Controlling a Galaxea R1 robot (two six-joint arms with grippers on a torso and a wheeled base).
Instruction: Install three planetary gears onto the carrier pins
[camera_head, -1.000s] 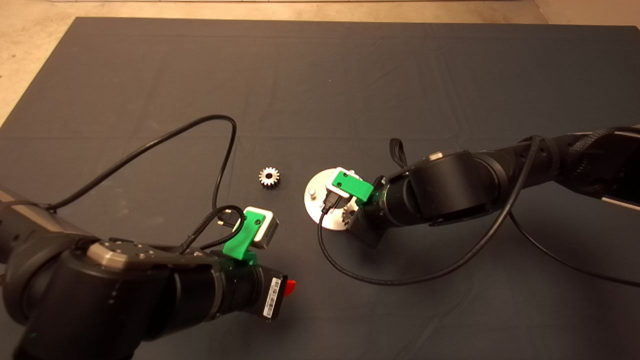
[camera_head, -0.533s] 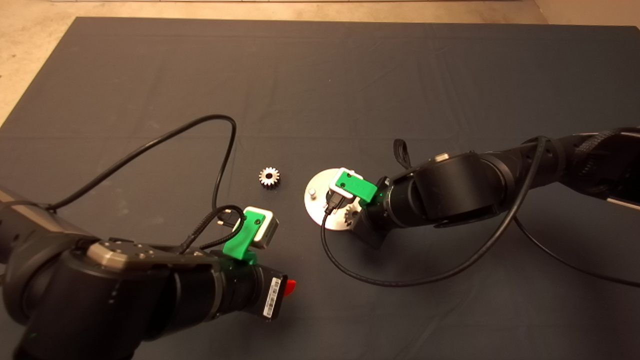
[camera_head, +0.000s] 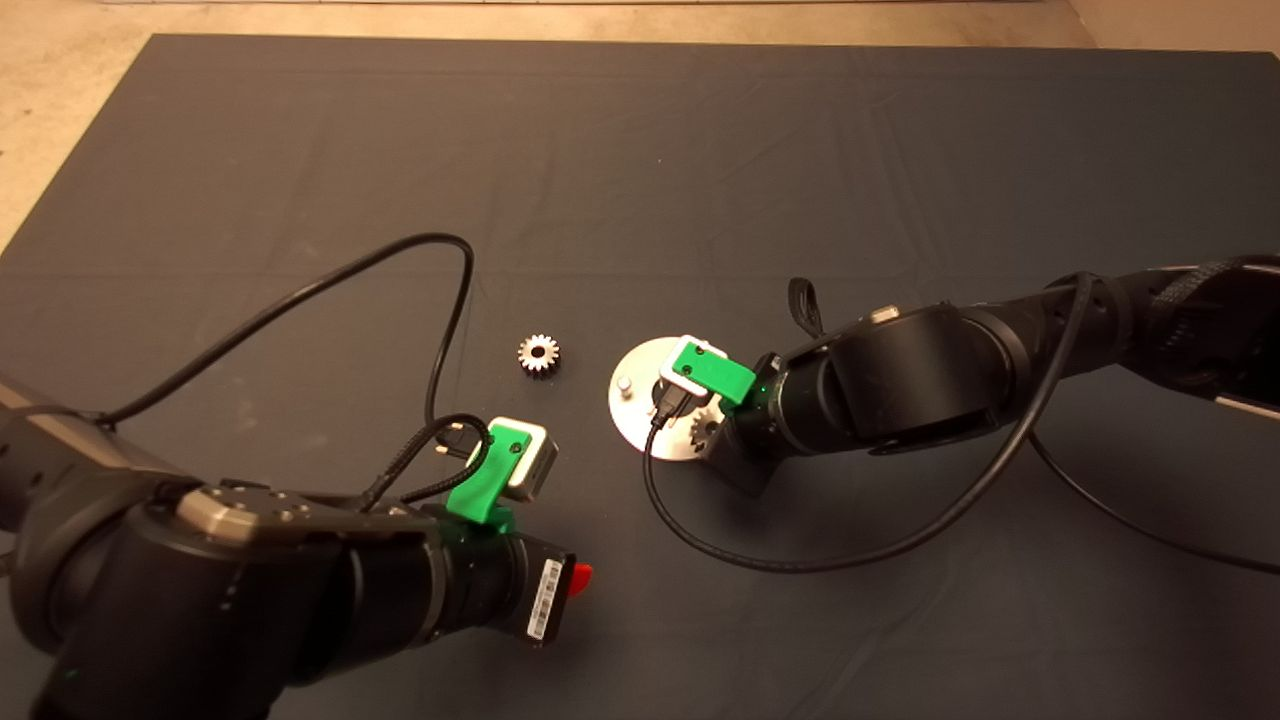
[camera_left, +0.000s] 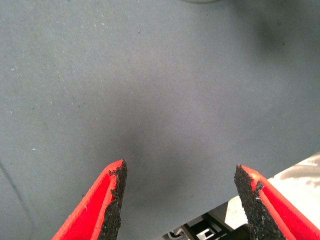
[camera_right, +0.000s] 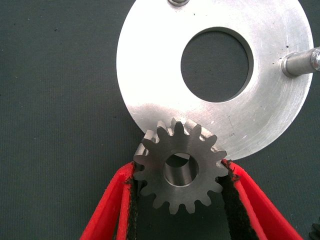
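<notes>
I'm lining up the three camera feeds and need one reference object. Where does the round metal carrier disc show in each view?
Head view: the disc lies at mid-mat, its right part hidden under the right gripper.
Left wrist view: just a sliver of its rim at the top edge; only mat between the open left gripper.
Right wrist view: it fills the upper half, just beyond the gripped gear.
Shared landmark: that gear at the disc's rim, in head and right wrist views.

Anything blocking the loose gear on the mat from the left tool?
Nothing visible. The left tool hangs open above bare mat, and the loose gear lies alone beyond it, clear of the cable and the disc.
</notes>
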